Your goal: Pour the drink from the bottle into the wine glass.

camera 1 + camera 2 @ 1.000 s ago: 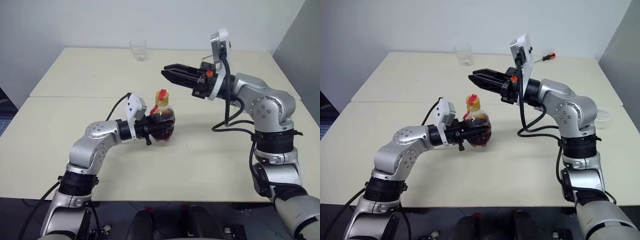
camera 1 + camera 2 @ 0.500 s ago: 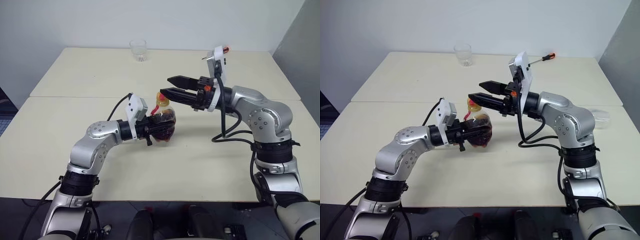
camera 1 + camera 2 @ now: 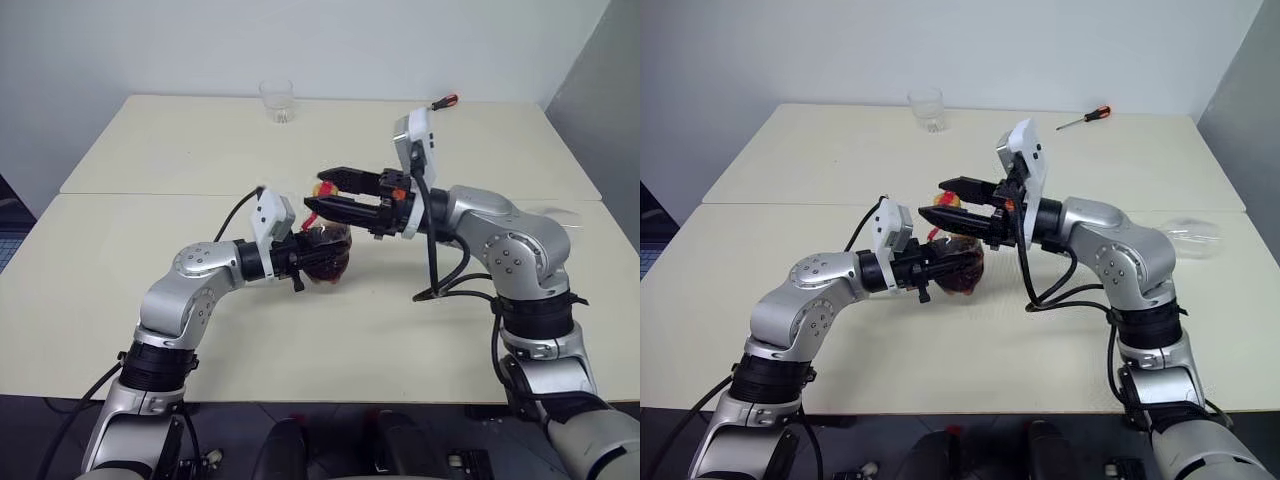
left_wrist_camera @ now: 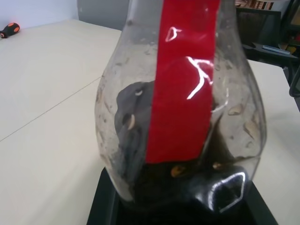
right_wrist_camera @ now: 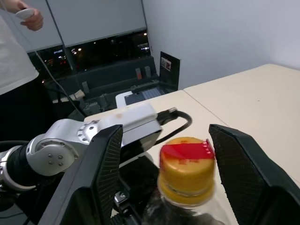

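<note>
Bottle (image 3: 325,255) is standing near frame centre on the cream worktop (image 3: 420,340), long axis vertical, yellow cap (image 5: 187,171) pointing straight up, red label band (image 4: 185,79) running up its side. Dark drink (image 3: 962,272) is sitting in the round lower body.

Left hand (image 3: 312,262) is reaching in level from the left of the frame, fingers clamped tight around the bottle's bulbous body.

Right hand (image 3: 322,194) is coming in level from the right of the frame, pointing left at neck height. Its two black fingers (image 5: 105,168) are standing well apart, one on each side of the cap, gripping nothing; gaps are showing between pads and cap.

Short clear tumbler (image 3: 277,101) is sitting at the worktop's far edge, upper centre. Screwdriver (image 3: 1085,118) is lying upper right. Wine glass (image 3: 1188,236) is showing faintly at the right edge, behind the right arm.
</note>
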Motion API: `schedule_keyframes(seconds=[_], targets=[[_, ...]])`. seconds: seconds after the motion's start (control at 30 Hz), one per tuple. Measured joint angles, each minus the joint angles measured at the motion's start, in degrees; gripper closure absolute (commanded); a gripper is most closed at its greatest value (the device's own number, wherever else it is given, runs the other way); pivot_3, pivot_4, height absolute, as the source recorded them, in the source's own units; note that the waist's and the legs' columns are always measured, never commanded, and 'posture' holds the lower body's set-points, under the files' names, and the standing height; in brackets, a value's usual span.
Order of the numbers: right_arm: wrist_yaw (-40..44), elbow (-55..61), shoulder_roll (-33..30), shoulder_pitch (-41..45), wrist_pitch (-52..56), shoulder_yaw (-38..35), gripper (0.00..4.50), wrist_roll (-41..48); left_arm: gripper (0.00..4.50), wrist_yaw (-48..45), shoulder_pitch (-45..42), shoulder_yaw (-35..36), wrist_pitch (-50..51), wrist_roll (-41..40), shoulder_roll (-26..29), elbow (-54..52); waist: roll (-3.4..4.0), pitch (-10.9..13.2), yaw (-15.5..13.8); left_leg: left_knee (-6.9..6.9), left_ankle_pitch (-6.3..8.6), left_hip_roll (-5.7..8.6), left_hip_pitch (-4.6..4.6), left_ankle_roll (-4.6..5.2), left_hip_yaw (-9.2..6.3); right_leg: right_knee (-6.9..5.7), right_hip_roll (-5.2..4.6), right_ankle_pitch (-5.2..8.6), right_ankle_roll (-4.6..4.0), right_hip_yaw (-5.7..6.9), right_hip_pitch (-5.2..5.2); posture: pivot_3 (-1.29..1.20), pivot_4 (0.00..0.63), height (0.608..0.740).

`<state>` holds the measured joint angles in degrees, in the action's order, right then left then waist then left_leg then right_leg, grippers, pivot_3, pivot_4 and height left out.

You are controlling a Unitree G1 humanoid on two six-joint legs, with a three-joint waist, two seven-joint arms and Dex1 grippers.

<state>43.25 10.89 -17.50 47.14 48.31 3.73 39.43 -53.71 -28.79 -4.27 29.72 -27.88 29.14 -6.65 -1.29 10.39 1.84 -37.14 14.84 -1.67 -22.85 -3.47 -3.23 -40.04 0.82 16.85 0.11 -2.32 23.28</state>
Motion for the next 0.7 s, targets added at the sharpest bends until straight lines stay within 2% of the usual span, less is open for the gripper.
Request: schedule_keyframes(seconds=[0.37,0.7], targets=[[-0.4,-2.3,0.7,-0.1,-3.8,2.1,1.38,-4.3,3.52,-0.3,0.0,0.0,0.1,0.0,0.0,0.0,0.00,0.0,0.0,0.00,0.00,0.00,0.00,0.00,0.02,0.00,0.00,0.00,0.00,-0.02,0.00,0.00,0.150,0.740],[-1.0,-3.2,0.0,-0.1,-4.2,1.8,1.38,-4.6,3.52,-0.3,0.1,0.0,0.1,0.0,0.0,0.0,0.00,0.0,0.0,-0.01,0.00,0.00,0.00,0.00,0.01,0.00,0.00,0.00,0.00,-0.01,0.00,0.00,0.150,0.740]])
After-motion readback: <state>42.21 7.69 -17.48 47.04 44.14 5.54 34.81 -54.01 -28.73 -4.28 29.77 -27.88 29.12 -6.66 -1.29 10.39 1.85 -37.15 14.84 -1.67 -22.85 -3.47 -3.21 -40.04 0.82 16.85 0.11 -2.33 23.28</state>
